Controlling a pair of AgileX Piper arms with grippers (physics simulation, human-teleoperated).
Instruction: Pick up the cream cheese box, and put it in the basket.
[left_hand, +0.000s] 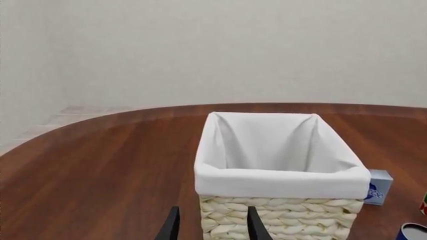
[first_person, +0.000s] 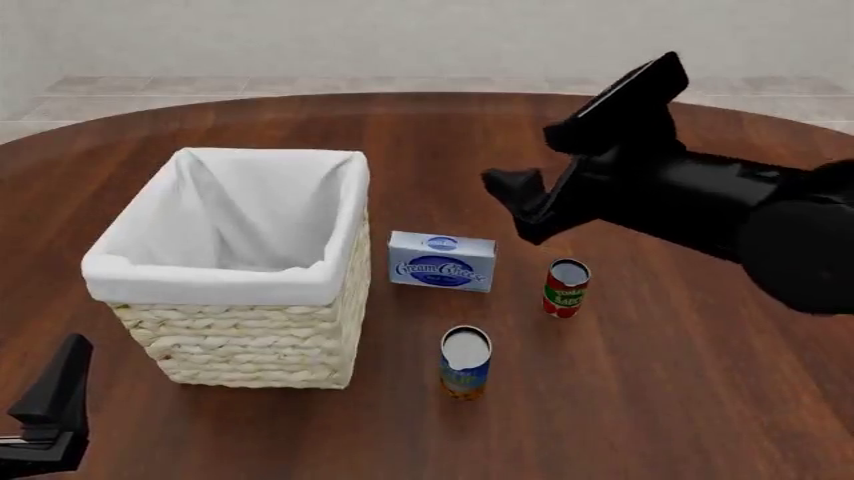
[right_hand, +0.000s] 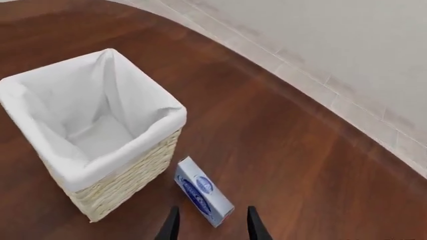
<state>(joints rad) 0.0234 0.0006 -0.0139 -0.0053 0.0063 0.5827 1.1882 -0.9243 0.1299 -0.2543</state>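
My right gripper (first_person: 514, 200), fingers apart, hovers upper right of the cream cheese box (first_person: 442, 260); descending crooked could knock it against the basket (first_person: 254, 345).

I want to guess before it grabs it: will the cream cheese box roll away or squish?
Probably no rolling: the cream cheese box is a flat-sided carton standing on a long edge, though a push might tip it flat. It looks small and likely light. The right tool, fingers apart, may dent it if squeezed hard.

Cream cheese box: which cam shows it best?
Front view. The cream cheese box shows whole, logo facing the camera, beside the basket. Right wrist view has it whole but slanted, near the frame edge. Left wrist view shows only a corner behind the basket.
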